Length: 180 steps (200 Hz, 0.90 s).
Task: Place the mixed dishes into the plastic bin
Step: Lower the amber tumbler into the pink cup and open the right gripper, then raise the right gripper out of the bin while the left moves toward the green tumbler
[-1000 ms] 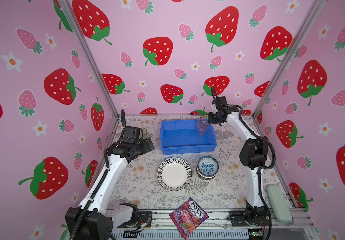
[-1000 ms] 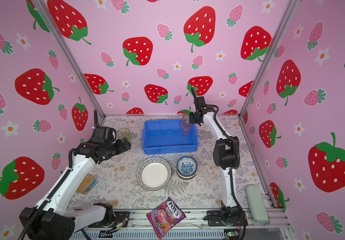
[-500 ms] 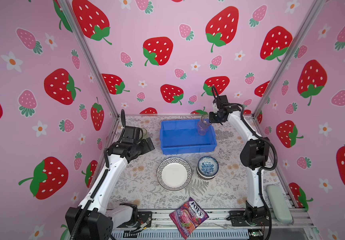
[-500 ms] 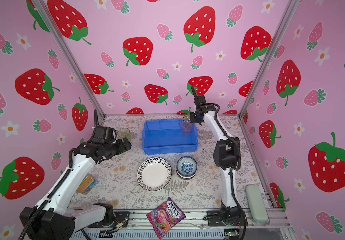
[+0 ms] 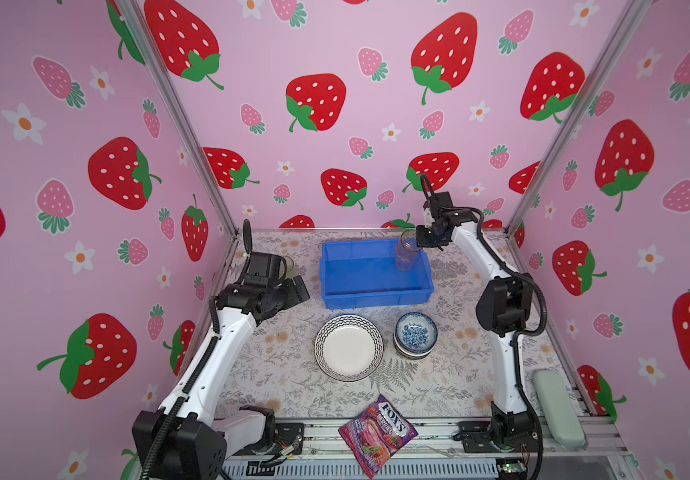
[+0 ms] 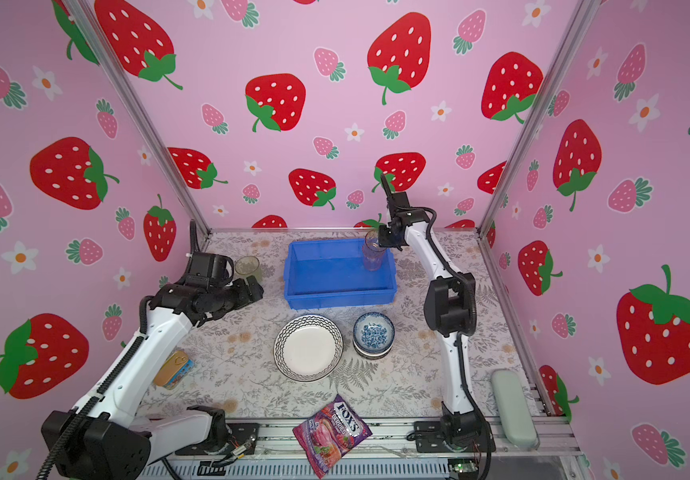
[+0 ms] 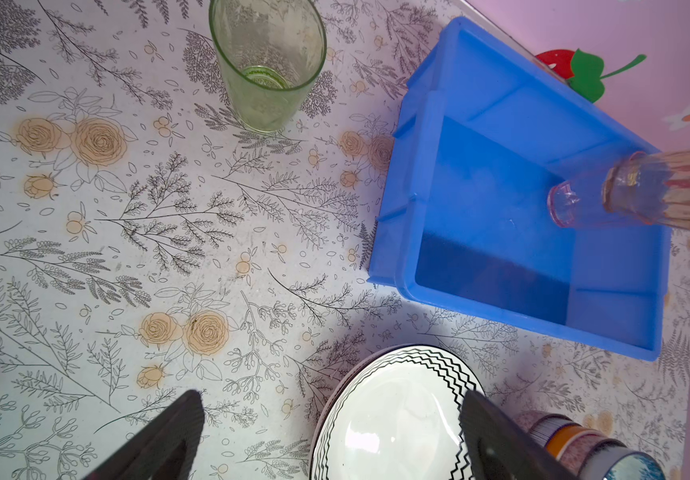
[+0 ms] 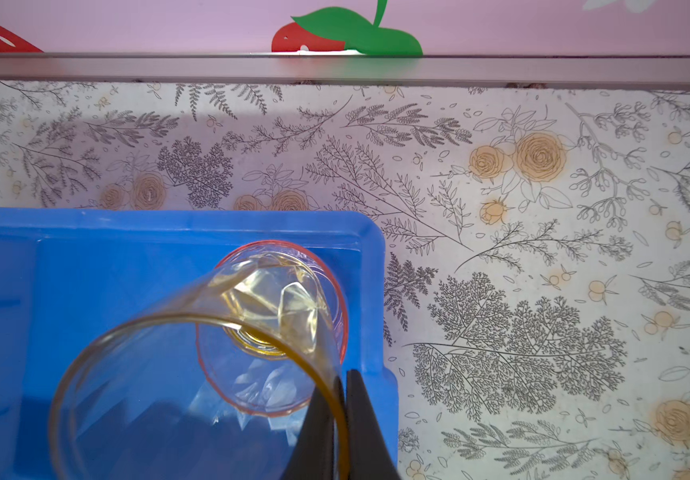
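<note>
The plastic bin (image 5: 376,299) is showing smooth, bright blue moulded plastic with a soft sheen. The amber glass (image 8: 210,353), the pink glass (image 7: 571,208) and the green glass (image 7: 268,66) are looking like clear tinted glass, glossy, and the amber and pink ones are catching light on facets. The zigzag plate (image 7: 397,428) is shining like glazed ceramic. The table cover (image 7: 127,249) is appearing matt and smooth, with a printed pattern. The candy bag (image 5: 378,432) is gleaming like crinkled plastic film. The rail (image 8: 335,66) is looking like brushed metal.
</note>
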Motion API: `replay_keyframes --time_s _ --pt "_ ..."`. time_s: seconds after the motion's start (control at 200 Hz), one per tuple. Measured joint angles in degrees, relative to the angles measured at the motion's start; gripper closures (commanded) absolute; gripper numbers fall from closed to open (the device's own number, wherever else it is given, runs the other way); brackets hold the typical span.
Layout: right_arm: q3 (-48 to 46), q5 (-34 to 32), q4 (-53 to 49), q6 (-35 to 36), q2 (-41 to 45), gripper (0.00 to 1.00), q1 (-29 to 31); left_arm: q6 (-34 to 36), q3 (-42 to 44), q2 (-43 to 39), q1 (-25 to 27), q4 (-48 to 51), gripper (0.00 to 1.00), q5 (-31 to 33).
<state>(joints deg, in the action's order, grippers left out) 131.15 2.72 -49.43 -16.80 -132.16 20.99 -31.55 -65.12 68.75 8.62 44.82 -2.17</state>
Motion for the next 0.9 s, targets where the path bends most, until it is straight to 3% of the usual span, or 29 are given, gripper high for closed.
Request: replay_keyframes --time_s 0.125,0.44,0.575,0.9 --pt "0.0 0.1 0.0 0.0 0.0 1.0 0.0 -0.1 0.0 0.3 0.0 0.0 0.01 0.0" --pt "0.0 0.0 0.1 -0.1 -0.2 0.74 0.0 -0.2 0.8 1.0 0.0 -0.5 0.01 -0.6" --pt "0.1 0.0 0.1 0.0 -0.6 0.7 0.0 -0.4 0.9 1.1 0.0 -0.9 0.01 -1.1" --pt "-0.4 -0.7 0.8 0.3 0.1 0.49 0.0 -1.2 0.9 1.5 -0.5 -1.3 0.01 -1.3"
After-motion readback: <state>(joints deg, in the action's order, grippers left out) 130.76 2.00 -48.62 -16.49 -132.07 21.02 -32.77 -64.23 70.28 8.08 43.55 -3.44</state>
